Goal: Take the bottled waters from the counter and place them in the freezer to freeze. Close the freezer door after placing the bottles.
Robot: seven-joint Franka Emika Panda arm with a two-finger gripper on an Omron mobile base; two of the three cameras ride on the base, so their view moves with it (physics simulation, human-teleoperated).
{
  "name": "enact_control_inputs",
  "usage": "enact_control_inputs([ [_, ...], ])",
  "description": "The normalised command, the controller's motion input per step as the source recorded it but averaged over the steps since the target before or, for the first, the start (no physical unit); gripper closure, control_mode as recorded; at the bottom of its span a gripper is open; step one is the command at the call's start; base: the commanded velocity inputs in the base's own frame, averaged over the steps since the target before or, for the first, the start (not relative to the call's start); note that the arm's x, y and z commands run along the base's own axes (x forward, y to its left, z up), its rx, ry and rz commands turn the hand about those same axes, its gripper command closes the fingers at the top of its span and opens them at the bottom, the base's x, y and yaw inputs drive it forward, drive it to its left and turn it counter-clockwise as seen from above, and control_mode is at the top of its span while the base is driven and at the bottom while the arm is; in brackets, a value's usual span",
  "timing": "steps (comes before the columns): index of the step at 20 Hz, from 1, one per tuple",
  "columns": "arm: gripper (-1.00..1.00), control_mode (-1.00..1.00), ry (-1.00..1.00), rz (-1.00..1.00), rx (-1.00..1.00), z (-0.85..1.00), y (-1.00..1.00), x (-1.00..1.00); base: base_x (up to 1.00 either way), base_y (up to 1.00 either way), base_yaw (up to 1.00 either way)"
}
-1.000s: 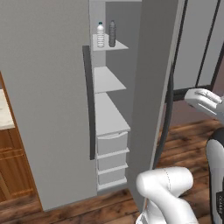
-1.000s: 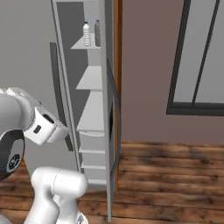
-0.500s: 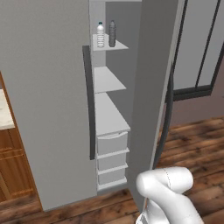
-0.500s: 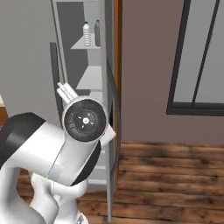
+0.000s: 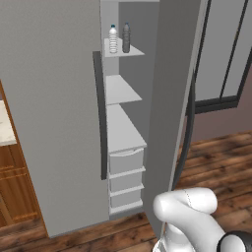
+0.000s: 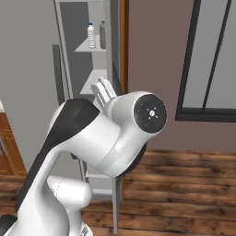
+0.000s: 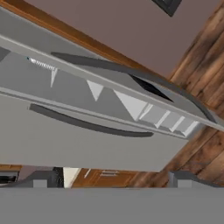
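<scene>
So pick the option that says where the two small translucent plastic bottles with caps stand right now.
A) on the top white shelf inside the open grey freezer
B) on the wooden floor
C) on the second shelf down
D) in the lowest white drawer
A: both small translucent plastic bottles stand upright, side by side, on the top white shelf of the open grey freezer, above the lower shelves and white drawers.

gripper (image 7: 109, 179) wide open, empty, arm folded

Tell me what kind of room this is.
Most likely a home kitchen: a tall grey side-by-side fridge with its freezer open, two water bottles on the top shelf, a strip of stone counter over wooden cabinets, and wood flooring.
</scene>
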Motion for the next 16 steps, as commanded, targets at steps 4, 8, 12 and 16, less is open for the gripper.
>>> enact_control_inputs([
  [4,-1.0,-1.0,-0.11,0.0,0.25,-0.5,0.0,0.69,0.0,0.0,0.0],
  [8,-1.0,-1.0,-0.03,0.0,0.15,-0.22,0.0,0.9,0.0,0.0,0.0],
  [12,-1.0,-1.0,0.0,0.0,0.01,-0.03,-0.05,0.91,0.0,0.0,0.0],
  [16,-1.0,-1.0,0.05,0.0,0.0,0.0,0.0,0.74,0.0,0.0,0.0],
])
